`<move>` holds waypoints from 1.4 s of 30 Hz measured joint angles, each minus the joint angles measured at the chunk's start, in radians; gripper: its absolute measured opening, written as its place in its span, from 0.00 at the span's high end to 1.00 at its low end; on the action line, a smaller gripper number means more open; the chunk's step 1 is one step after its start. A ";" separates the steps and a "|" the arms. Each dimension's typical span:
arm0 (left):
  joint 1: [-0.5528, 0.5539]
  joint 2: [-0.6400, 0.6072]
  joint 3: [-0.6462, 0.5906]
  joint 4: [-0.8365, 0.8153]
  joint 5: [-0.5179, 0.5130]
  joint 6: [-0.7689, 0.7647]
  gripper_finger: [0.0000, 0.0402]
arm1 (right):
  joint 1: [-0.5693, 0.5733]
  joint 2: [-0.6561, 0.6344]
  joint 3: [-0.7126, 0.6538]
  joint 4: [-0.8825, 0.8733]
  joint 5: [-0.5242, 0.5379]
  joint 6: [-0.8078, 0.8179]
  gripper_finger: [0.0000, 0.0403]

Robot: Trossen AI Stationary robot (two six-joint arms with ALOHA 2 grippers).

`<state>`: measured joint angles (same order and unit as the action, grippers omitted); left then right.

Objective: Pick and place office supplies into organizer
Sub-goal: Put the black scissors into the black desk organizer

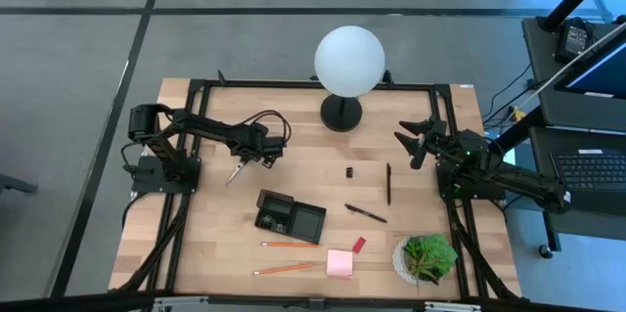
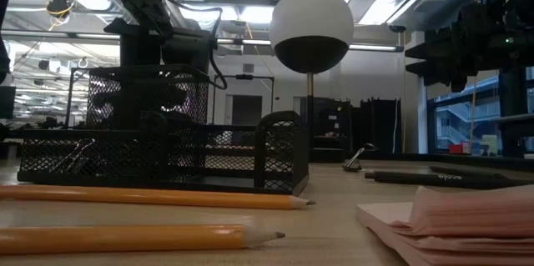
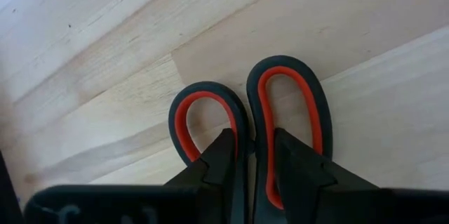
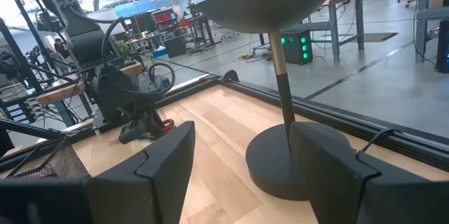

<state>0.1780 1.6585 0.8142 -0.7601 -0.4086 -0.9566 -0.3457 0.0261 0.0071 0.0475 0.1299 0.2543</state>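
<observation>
The left gripper has its two dark fingers clamped on the red-and-black-handled scissors where the two loops meet, up and to the left of the low black mesh desk organizer in the high view. The right gripper hangs with fingers wide apart, well right of the organizer, beside the white globe lamp.

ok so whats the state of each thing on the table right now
left gripper: closing around the scissors handles
scissors: flat on the table
right gripper: open, empty, facing the lamp
organizer: upright
pencils: two, lying loose
pens: two, lying loose
sticky-note pad: flat on the table
lamp: upright
</observation>
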 joint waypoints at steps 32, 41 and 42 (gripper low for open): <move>-0.009 -0.045 -0.001 -0.003 0.058 0.195 0.77 | 0.000 0.000 0.000 0.000 0.000 -0.001 0.41; -0.041 -0.045 -0.001 -0.002 -0.002 0.182 0.68 | 0.000 0.000 0.000 0.000 0.000 -0.001 0.41; -0.044 -0.045 -0.001 -0.002 -0.013 0.181 0.68 | 0.000 0.000 0.000 0.000 0.000 -0.002 0.41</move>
<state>0.1338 1.6131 0.8127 -0.7620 -0.4216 -0.7760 -0.3458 0.0261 0.0072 0.0475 0.1299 0.2524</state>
